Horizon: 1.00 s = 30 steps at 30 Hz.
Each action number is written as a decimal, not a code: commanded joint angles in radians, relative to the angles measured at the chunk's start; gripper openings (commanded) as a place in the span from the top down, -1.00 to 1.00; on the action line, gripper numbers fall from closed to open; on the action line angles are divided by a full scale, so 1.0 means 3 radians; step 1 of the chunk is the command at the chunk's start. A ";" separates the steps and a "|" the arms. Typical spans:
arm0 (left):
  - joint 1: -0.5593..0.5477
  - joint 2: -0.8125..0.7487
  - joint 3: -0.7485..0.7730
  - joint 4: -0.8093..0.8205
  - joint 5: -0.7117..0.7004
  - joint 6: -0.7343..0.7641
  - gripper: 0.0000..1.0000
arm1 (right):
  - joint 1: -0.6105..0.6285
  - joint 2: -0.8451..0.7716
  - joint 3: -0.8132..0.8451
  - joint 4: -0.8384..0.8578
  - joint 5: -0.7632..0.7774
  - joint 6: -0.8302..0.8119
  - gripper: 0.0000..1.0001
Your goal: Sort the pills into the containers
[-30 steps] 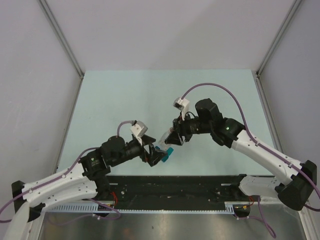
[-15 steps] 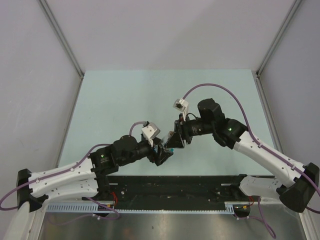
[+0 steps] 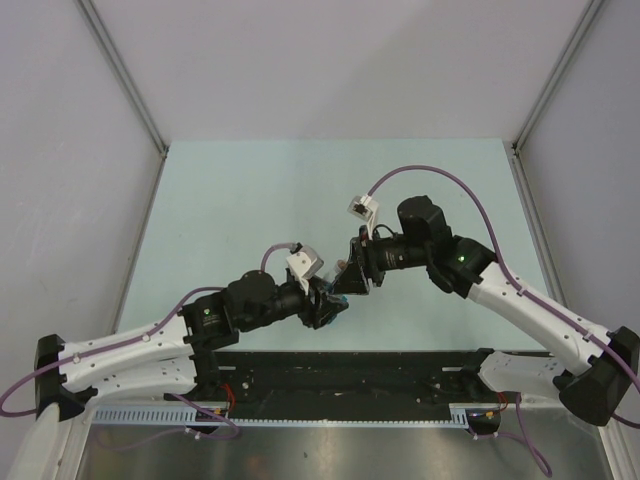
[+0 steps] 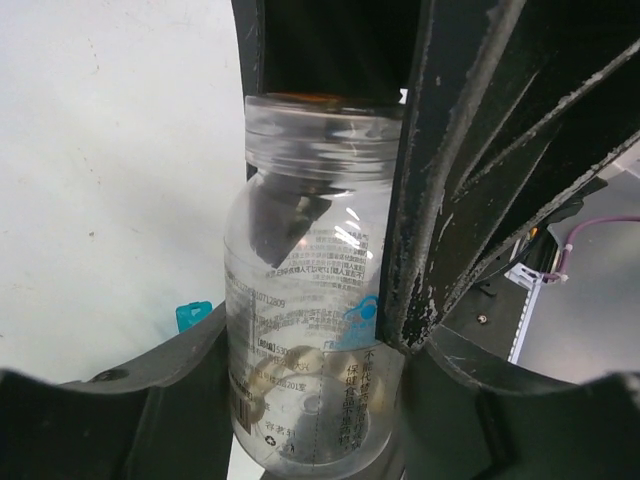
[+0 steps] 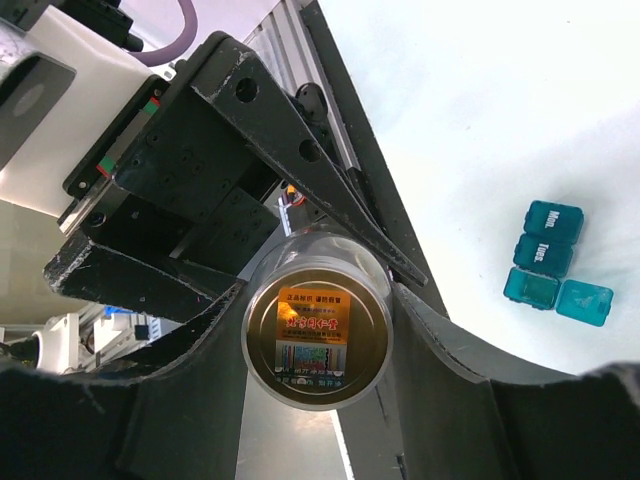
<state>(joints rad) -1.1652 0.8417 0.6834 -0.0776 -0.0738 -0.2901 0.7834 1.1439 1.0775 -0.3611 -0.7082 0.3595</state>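
The left gripper point(image 3: 325, 305) and right gripper point(image 3: 347, 283) meet nose to nose above the near middle of the bench point(image 3: 250, 190). The left gripper is closed around the body of a small clear bottle point(image 4: 310, 290), with its fingers against both sides near the base. The right gripper is closed to a narrow gap around the bottle's tan top point(image 5: 317, 333), fingers flanking it closely on both sides. Pale rounded shapes lie inside the bottle near its base; what they are cannot be confirmed. The blue pill box point(image 5: 555, 265) lies on the bench below the grippers, held by neither. Two lids read "Mon." and "Tues."
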 commanded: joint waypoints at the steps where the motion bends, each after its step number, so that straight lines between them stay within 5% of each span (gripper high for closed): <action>1: -0.0058 -0.0009 0.0115 0.0146 -0.0056 -0.0056 0.99 | 0.0022 -0.0136 0.0095 0.0109 -0.0022 0.0070 0.24; 5: -0.0094 -0.0095 0.0064 0.0172 -0.0117 -0.0117 0.99 | -0.0008 -0.0259 0.0095 0.0170 0.0177 0.0105 -0.16; 11: -0.0094 -0.0172 0.0002 0.0228 -0.0107 -0.0214 0.99 | -0.0147 -0.0433 0.0095 0.0742 0.0632 0.0513 -0.37; 16: -0.0099 -0.0183 0.0028 0.0243 -0.0148 -0.0270 0.99 | -0.0091 -0.0433 0.0095 0.1045 0.0867 0.0785 -0.43; 30: -0.0104 -0.0162 0.0115 0.0340 -0.0347 -0.0439 0.99 | 0.0824 -0.0704 0.0034 0.0488 0.3132 0.0841 -0.34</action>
<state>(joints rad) -1.1893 0.8005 0.6827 -0.0387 -0.1390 -0.3935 0.9756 0.9676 1.0775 -0.1833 -0.0193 0.5690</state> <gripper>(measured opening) 0.576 0.683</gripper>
